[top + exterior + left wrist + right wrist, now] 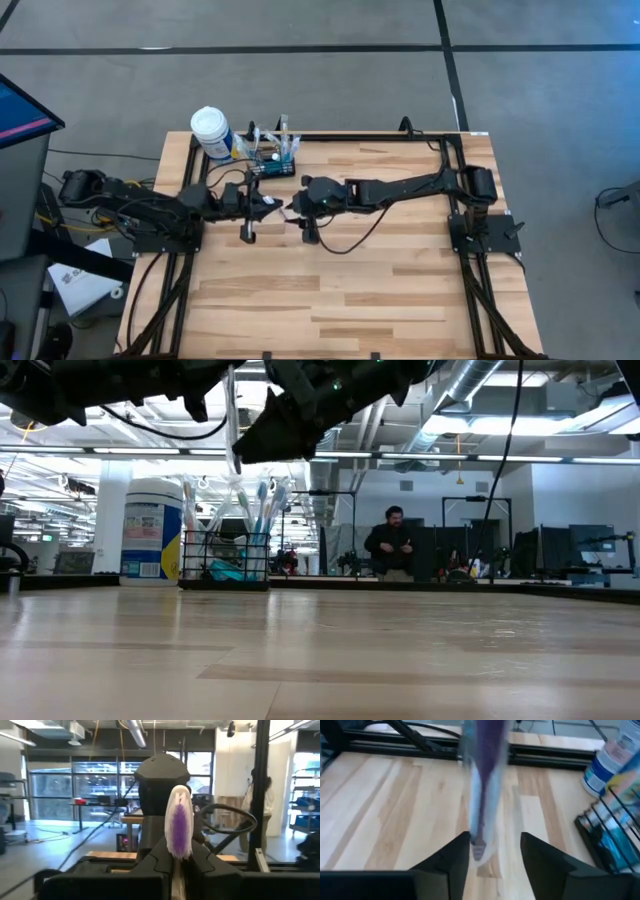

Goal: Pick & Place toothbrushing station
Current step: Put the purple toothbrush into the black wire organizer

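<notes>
Near the counter's point(400, 290) far-left corner sits the toothbrushing station point(274, 158); left hand point(262, 207) clamps a purple toothbrush point(179, 827) upright, right hand point(296, 207) spread around it, likely handover.

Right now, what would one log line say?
left claw: shut on toothbrush | right claw: open around its handle | caddy: at table's far edge
</notes>
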